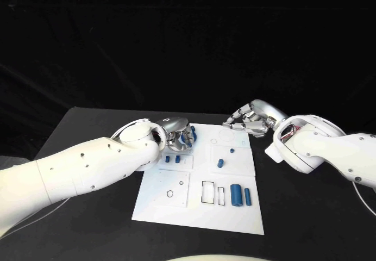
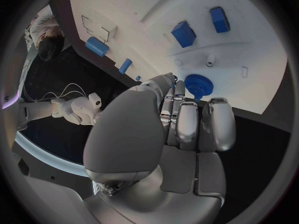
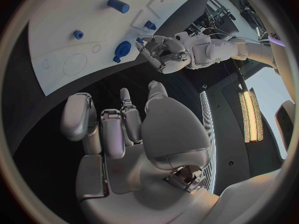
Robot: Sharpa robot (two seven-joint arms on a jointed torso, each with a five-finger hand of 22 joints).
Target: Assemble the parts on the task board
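A black tabletop lies under me, with darkness behind its far edge, and the white task board sits at its middle; I place everything else by that board.

My left hand is at the board's far left corner, fingers curled in, pinching a small blue piece at the fingertips, beside a blue gear. In my left wrist view the gear lies on the board's surface, near a small white peg.

Two small blue blocks lie on the board's left side, just nearer to me than that hand. An oblong blue piece lies in the board's middle, and two blue cylinders lie side by side near its right edge, towards me.

My right hand hovers at the board's far right corner, fingers loosely bent and apart, holding nothing, well apart from the gear.
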